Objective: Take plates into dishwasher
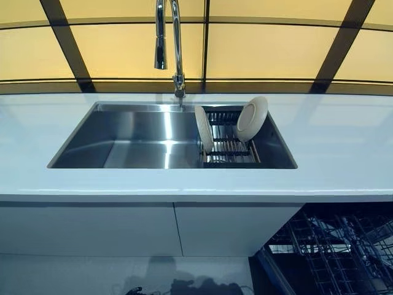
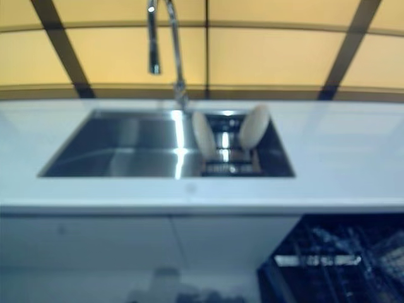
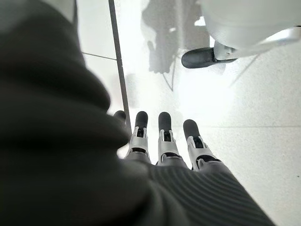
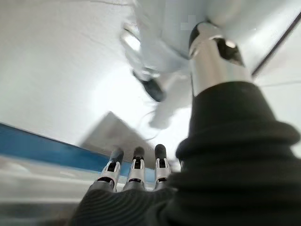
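Note:
Two white plates stand on edge in a dark rack (image 1: 228, 147) at the right end of the steel sink (image 1: 123, 144). One plate (image 1: 204, 129) leans at the rack's left side, the other (image 1: 252, 118) at its far right. The open dishwasher's wire rack (image 1: 334, 246) shows at the lower right, below the counter. Only a fingertip of my left hand appears in the eye views. My left hand (image 3: 162, 141) hangs over the floor, fingers straight and holding nothing. My right hand (image 4: 136, 172) also points at the floor with straight, empty fingers.
A tall chrome tap (image 1: 172, 43) rises behind the sink. The white counter (image 1: 344, 141) runs left and right of the sink. White cabinet fronts (image 1: 123, 227) lie below the counter. Yellow panels with dark bars form the back wall.

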### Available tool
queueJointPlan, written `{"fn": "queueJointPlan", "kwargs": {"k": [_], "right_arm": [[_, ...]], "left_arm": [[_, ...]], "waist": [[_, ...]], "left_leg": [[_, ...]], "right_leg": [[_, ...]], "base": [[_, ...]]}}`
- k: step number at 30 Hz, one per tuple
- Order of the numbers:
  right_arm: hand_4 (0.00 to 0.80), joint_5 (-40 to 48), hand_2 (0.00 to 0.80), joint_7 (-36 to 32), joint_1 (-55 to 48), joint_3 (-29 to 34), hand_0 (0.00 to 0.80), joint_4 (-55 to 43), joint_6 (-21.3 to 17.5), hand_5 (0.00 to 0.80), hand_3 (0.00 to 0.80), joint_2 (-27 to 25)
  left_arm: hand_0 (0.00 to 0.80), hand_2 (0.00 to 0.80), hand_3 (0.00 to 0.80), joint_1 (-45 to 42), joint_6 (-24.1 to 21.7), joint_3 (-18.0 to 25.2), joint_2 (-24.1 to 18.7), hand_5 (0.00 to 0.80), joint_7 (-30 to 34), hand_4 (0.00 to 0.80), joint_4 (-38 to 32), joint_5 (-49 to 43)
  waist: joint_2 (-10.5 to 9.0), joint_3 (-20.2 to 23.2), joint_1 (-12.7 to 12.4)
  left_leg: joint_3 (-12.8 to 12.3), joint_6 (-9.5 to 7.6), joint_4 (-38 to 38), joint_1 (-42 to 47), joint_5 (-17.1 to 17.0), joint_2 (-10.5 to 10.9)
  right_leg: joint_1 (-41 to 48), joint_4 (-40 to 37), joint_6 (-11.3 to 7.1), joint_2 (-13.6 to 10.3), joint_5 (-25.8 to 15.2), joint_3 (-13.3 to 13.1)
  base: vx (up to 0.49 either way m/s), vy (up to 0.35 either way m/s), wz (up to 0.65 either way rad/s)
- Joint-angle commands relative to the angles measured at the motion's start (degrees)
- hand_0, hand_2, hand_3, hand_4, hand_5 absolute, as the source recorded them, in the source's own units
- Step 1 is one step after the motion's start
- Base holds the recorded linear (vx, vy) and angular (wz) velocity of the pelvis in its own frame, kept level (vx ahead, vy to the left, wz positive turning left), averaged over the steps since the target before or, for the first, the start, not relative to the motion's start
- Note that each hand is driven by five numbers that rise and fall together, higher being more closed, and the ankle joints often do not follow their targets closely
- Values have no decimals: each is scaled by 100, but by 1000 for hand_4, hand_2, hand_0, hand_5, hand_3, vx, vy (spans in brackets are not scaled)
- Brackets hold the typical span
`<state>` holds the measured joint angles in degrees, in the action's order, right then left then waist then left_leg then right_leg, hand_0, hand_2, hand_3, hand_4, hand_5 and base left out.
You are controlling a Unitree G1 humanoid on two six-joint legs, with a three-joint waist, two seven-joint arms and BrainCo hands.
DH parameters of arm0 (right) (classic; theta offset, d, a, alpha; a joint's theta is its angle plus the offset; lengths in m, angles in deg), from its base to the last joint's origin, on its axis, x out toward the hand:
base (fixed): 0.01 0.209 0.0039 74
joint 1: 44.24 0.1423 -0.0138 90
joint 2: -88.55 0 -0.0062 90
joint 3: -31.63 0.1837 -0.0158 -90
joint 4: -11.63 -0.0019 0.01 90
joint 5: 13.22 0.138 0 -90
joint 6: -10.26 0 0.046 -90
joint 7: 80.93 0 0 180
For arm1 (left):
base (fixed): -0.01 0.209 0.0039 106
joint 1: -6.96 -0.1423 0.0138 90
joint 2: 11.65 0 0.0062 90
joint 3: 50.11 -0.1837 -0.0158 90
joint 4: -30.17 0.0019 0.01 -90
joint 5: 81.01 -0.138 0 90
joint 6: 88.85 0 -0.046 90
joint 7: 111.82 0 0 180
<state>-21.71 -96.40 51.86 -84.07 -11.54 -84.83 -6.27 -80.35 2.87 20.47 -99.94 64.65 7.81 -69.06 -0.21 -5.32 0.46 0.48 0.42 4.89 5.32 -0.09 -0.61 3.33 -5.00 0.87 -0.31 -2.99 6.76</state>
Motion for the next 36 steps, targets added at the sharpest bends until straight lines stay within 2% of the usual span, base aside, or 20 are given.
{"fn": "queueJointPlan", "kwargs": {"k": [1, 2, 4, 8, 10, 14, 18, 21, 23, 24, 26, 29, 31, 32, 36], "right_arm": [[0, 221, 0, -637, 333, -354, 0, -159, -558, 0, 0, 261], [0, 323, 0, -703, 337, -398, 0, -320, -486, 0, 0, 245], [0, 962, 0, -1148, 328, -510, 0, -1716, 92, 0, 0, 48], [0, 1838, 0, -1551, 218, -431, 0, -3560, 931, 0, 0, -404], [0, 2248, 0, -1696, 183, -357, 0, -4000, 1177, 0, 0, -571], [0, 2460, 0, -1730, 126, -163, 0, -4249, 1332, 0, 0, -636], [0, 2247, 0, -1882, 131, -151, 0, -4394, 1211, 0, 0, -694], [0, 2137, 0, -2227, 210, -163, 0, -4578, 1276, 0, 0, -809], [0, 2097, 0, -2731, 265, -165, 0, -4758, 1407, 0, 0, -951], [0, 2097, 0, -2732, 264, -164, 0, -4760, 1408, 0, 0, -953], [0, 2804, 0, -3648, 413, 15, 0, -5237, 1822, 0, 0, -1346], [0, 3763, 0, -4126, 630, 321, 0, -5781, 2055, 0, 0, -1682], [0, 4891, 0, -3946, 840, 679, 0, -6177, 2134, 0, 0, -1847], [0, 5275, 0, -3852, 956, 895, 0, -6301, 2304, 0, 0, -1834], [0, 6398, 0, -3250, 1440, 1633, 0, -6492, 2136, 0, 0, -1779]], "left_arm": [[0, 0, 0, 323, -54, -103, -60, 0, -17, 0, 129, -252], [0, 0, 0, 307, -45, -102, -78, 0, -6, 0, 111, -272], [0, 0, 0, 142, 106, -101, -214, 0, 18, 0, -197, -335], [0, 0, 0, -123, 189, 3, -438, 0, 49, 0, -548, -467], [0, 0, 0, -196, 193, 37, -486, 0, 70, 0, -576, -470], [0, 0, 0, -311, 99, 141, -458, 0, 40, 0, -499, -451], [0, 0, 0, -368, 13, 150, -412, 0, 12, 0, -420, -452], [0, 0, 0, -368, -39, 168, -425, 0, 29, 0, -368, -458], [0, 0, 0, -367, -87, 181, -458, 0, 71, 0, -328, -491], [0, 0, 0, -367, -88, 180, -458, 0, 71, 0, -327, -491], [0, 0, 0, -341, -102, 218, -564, 0, 159, 0, -296, -574], [0, 0, 0, -303, -134, 258, -668, 0, 257, 0, -218, -626], [0, 0, 0, -312, -171, 305, -697, 0, 308, 0, -186, -701], [0, 0, 0, -328, -188, 317, -691, 0, 311, 0, -180, -726], [0, 0, 0, -424, -313, 396, -617, 0, 281, 0, -101, -823]], "waist": [[-126, 136, -215], [-137, 136, -225], [-211, 123, -259], [-304, 100, -234], [-323, 109, -200], [-322, 142, -139], [-322, 160, -120], [-335, 158, -122], [-346, 158, -122], [-346, 158, -123], [-385, 151, -129], [-418, 159, -135], [-432, 178, -133], [-434, 191, -129], [-428, 262, -122]], "left_leg": [[-49, -327, 11, -36, 186, 253], [-55, -325, 11, -23, 191, 250], [-99, -332, 11, 32, 211, 231], [-180, -348, 11, 90, 253, 207], [-236, -347, 11, 119, 278, 197], [-318, -350, 11, 178, 341, 180], [-351, -359, 11, 207, 392, 175], [-367, -363, 11, 212, 413, 172], [-374, -360, 11, 210, 419, 170], [-374, -360, 11, 211, 419, 170], [-376, -344, 11, 217, 412, 159], [-368, -335, 11, 209, 406, 146], [-367, -323, 11, 203, 409, 137], [-363, -318, 11, 202, 416, 136], [-357, -305, 11, 187, 464, 125]], "right_leg": [[175, 41, -329, -156, 294, 93], [189, 39, -330, -162, 299, 114], [229, 58, -342, -176, 312, 150], [250, 79, -361, -157, 290, 95], [263, 75, -368, -147, 281, 58], [304, 56, -374, -140, 292, -2], [338, 30, -385, -149, 312, -25], [349, 21, -386, -157, 321, -30], [356, 7, -388, -160, 315, -24], [356, 6, -388, -160, 315, -24], [367, 1, -395, -164, 296, -5], [359, 0, -410, -163, 280, -15], [347, 0, -417, -163, 277, -13], [346, 0, -417, -163, 287, -18], [328, 0, -426, -163, 334, -30]], "base": [[42, -27, 15], [43, -39, 19], [33, -45, 15], [17, -27, 6], [32, 2, 3], [43, 19, -1], [37, 16, -4], [0, 0, 0], [0, 0, 0], [0, 0, 0], [14, -17, 0], [7, -11, 0], [0, 0, 0], [0, 0, 0], [0, -2, -1]]}}
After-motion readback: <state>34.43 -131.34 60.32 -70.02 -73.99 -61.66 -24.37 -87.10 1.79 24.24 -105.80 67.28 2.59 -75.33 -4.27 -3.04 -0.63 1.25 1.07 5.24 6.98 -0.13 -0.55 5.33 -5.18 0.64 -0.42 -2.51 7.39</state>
